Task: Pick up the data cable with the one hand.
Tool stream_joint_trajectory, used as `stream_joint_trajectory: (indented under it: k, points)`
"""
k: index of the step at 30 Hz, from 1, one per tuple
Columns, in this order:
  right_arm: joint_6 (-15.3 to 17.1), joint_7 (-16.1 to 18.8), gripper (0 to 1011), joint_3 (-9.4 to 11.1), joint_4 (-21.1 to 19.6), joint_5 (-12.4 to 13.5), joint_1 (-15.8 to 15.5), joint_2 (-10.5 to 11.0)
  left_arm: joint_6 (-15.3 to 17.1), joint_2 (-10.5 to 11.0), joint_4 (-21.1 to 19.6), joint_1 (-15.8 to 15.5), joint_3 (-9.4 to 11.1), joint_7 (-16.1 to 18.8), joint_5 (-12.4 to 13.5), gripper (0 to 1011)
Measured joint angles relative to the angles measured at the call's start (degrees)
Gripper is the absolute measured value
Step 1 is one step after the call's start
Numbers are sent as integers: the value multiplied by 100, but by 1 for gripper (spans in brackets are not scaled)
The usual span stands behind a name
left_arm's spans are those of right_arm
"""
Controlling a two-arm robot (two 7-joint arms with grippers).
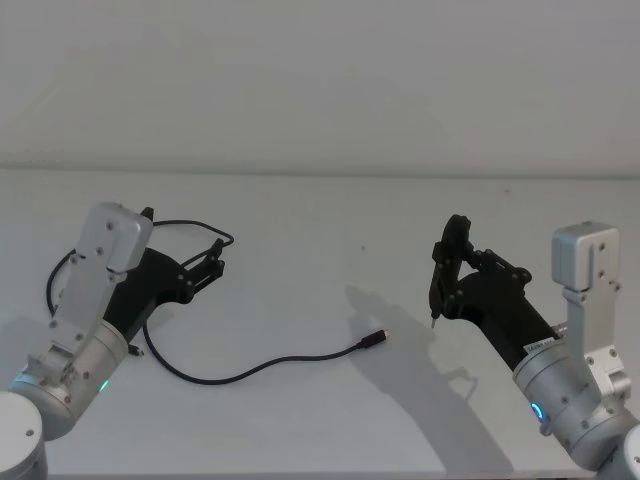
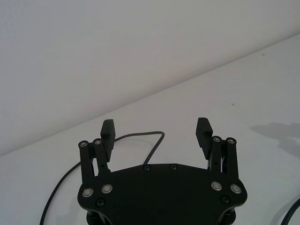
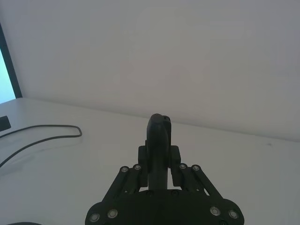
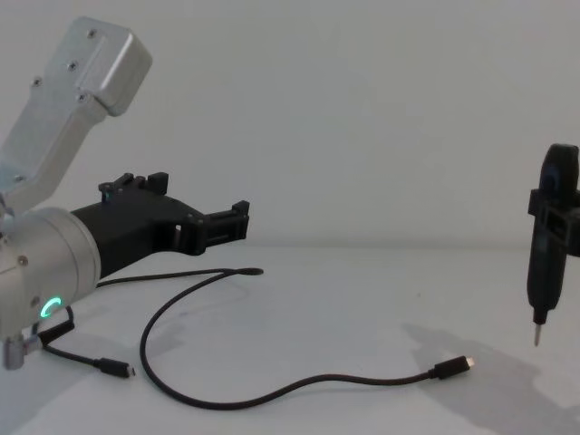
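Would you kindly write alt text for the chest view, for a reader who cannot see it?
The open left gripper hovers above a white table, over the far loop of a long black data cable whose silver-tipped plug lies toward the right. At the right edge, the right gripper holds a slim pointed tool, tip down.

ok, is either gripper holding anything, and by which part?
Right gripper is shut on the slim black tool, clamping its upper body, metal tip pointing down. Left gripper is open and empty; the data cable lies loose on the table.
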Motion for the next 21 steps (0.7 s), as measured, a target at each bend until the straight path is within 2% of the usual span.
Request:
stream_joint_trajectory:
  k: [21]
  points:
    - [0,0,275,0,0,0,0,0,-2,0,0,0,0,-1,4,1004]
